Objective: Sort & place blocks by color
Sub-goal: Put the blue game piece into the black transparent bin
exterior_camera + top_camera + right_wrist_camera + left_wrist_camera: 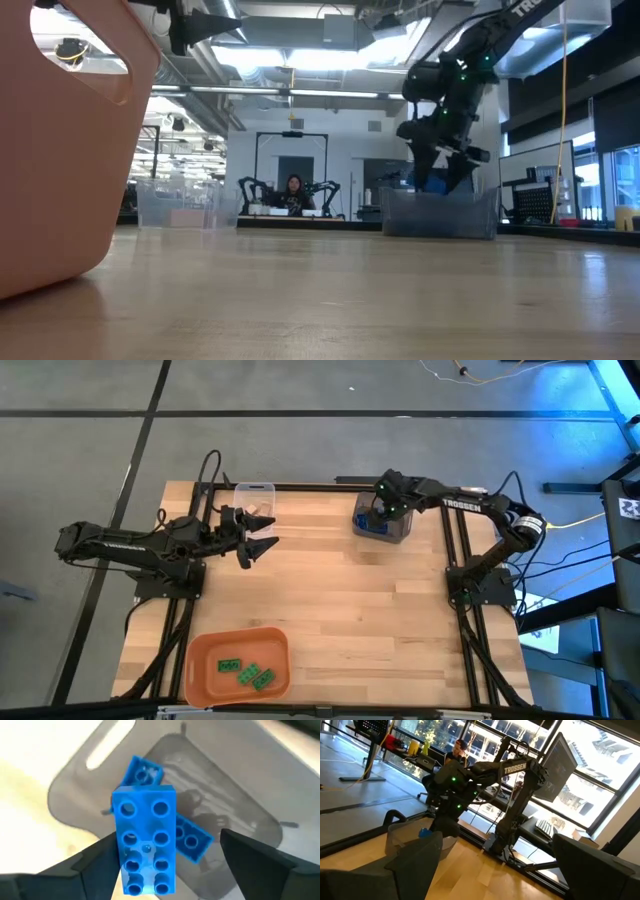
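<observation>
While hovering over the far right bin: the right gripper [381, 510] is hanging above the grey translucent plastic bin [403, 527], its fingers spread apart.
Right wrist view alone: a blue studded rectangular brick [145, 847] is showing between the spread fingers, touching neither as far as I can tell; other blue studded bricks [190, 837] are lying beneath it inside the grey bin [80, 785].
High view on that bin: blue is showing inside it under the gripper, but single bricks are not telling apart.
Low view: the right gripper [437, 160] is hanging just above the grey bin's [440, 215] rim; a person is sitting in the room far behind the table.
Left gripper [258, 538]: it is waiting above the bare wooden table [340, 600], near the clear bin, jaws spread wide.
Left wrist view: the spread dark fingers [415, 862] are framing the right arm and the grey bin [402, 832], with a bit of blue at its edge.
Clear plastic bin [254, 499]: it is sitting at the far edge, beside the left gripper; light tan pieces are lying inside.
Orange plastic tray [205, 652]: it is sitting at the near left corner, holding the green studded bricks [248, 673], three or so, close together.
</observation>
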Robot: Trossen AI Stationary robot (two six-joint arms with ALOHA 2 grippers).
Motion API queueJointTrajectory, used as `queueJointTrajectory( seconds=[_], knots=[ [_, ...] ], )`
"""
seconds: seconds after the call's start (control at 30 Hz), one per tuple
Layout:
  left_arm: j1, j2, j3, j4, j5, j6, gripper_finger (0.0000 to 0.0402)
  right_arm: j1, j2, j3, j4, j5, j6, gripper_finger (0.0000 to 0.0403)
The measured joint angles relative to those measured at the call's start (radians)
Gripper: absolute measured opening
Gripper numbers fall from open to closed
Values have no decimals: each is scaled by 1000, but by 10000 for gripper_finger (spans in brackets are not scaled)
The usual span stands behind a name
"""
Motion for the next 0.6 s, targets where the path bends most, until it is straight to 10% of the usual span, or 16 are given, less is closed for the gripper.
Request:
queueJointTrajectory(
  seconds=[0.27,0.6],
  knots=[
    [0,0,0,-1,0,0,369,70,2,-2,-16,269,183,327],
    [0,0,0,-1,0,1,369,158,5,-102,11,265,366,328]
  ],
)
